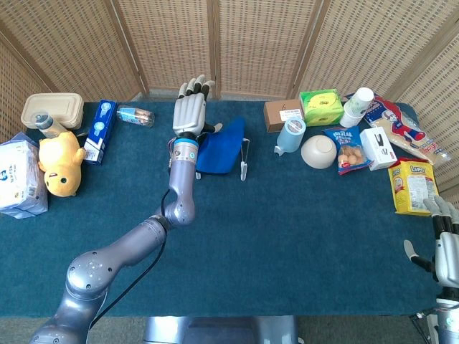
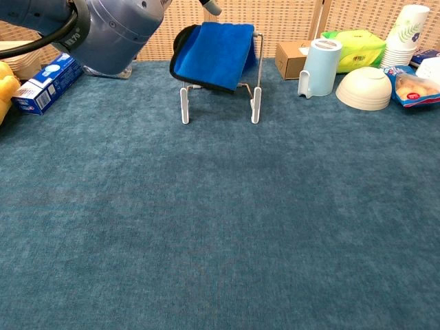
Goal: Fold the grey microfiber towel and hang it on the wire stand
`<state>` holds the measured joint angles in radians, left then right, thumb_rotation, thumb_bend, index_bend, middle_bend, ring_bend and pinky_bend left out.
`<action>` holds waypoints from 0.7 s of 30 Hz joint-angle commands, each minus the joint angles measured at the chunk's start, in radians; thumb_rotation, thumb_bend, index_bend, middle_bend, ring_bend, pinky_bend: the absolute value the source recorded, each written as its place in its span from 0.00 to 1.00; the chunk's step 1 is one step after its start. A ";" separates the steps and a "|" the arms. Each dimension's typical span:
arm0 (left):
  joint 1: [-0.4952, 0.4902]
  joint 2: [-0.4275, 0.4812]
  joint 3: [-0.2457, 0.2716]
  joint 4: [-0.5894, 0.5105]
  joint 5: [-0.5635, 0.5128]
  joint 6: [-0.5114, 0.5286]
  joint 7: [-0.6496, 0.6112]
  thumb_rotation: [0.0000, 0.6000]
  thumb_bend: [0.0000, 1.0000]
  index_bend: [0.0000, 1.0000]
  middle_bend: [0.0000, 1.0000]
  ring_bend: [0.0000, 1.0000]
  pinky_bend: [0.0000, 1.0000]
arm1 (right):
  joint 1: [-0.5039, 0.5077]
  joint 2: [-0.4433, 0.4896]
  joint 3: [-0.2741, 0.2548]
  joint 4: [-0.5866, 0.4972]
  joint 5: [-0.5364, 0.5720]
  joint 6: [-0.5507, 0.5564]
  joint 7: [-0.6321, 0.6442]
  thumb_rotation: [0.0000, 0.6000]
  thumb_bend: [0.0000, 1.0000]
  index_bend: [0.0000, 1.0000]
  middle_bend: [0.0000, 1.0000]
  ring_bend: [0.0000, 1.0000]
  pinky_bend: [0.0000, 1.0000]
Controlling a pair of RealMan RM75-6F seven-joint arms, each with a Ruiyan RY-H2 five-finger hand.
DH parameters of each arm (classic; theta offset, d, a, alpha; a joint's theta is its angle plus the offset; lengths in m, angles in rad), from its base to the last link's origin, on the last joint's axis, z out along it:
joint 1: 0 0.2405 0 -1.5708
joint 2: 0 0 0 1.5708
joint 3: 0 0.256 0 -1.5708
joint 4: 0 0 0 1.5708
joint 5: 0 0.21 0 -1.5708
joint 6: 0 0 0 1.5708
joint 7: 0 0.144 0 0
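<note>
Two arms in this shot, but only the left one is anywhere near the action. The towel point(image 2: 214, 45) (bright blue with a dark edge) is draped over the top of the wire stand point(image 2: 255, 82), hanging down the front at a slant, and the stand's white feet sit on the teal tabletop point(image 2: 220, 220). In the head view the left robot hand point(image 1: 191, 111) is just beside the towel on its left, fingers stretched out flat and spread, holding nothing; can't tell from here if its edge brushes the cloth. The right robot hand point(image 1: 445, 244) hangs off the near right corner of the tabletop, its fingertips close by the yellow bag, fingers loosely apart and nothing in it. Right of the stand there's a pale blue bottle point(image 2: 320, 67), a cream bowl point(image 2: 364, 88) upside down, a cardboard box point(image 2: 289, 58) and a green pack point(image 2: 356, 42). Far left: a yellow plush toy point(image 1: 59, 163) and a blue box point(image 1: 100, 130).
</note>
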<state>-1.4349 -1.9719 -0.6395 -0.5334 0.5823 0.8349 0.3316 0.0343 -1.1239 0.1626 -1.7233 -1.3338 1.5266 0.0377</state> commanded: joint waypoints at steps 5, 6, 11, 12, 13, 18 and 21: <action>0.036 0.037 -0.017 -0.098 0.016 0.030 -0.024 1.00 0.17 0.10 0.00 0.00 0.00 | -0.007 0.003 0.001 0.000 -0.004 0.009 0.009 1.00 0.28 0.09 0.06 0.00 0.00; 0.045 0.044 -0.010 -0.116 0.024 0.037 -0.021 1.00 0.17 0.11 0.00 0.00 0.00 | -0.008 0.004 0.001 0.001 -0.004 0.010 0.011 1.00 0.28 0.09 0.06 0.00 0.00; 0.103 0.089 0.044 -0.207 0.089 0.075 -0.006 1.00 0.17 0.17 0.01 0.00 0.00 | -0.007 0.004 0.002 0.003 -0.009 0.009 0.016 1.00 0.28 0.09 0.06 0.00 0.00; 0.111 0.096 0.052 -0.219 0.099 0.080 -0.005 1.00 0.17 0.19 0.02 0.00 0.00 | -0.007 0.003 0.002 0.003 -0.010 0.009 0.017 1.00 0.28 0.09 0.06 0.00 0.00; 0.125 0.110 0.067 -0.241 0.121 0.090 -0.004 1.00 0.17 0.21 0.03 0.00 0.00 | -0.006 0.003 0.002 0.004 -0.011 0.007 0.018 1.00 0.28 0.09 0.06 0.00 0.00; 0.198 0.186 0.105 -0.388 0.189 0.131 -0.032 1.00 0.17 0.26 0.07 0.00 0.00 | -0.003 0.000 0.003 0.006 -0.016 0.006 0.016 1.00 0.28 0.09 0.06 0.00 0.00; 0.252 0.248 0.140 -0.495 0.240 0.165 -0.035 1.00 0.17 0.27 0.08 0.00 0.00 | 0.000 0.000 0.006 0.007 -0.017 0.005 0.015 1.00 0.28 0.09 0.06 0.00 0.00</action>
<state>-1.2365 -1.7821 -0.5360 -0.9437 0.7716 0.9638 0.3059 0.0341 -1.1243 0.1685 -1.7163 -1.3508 1.5317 0.0529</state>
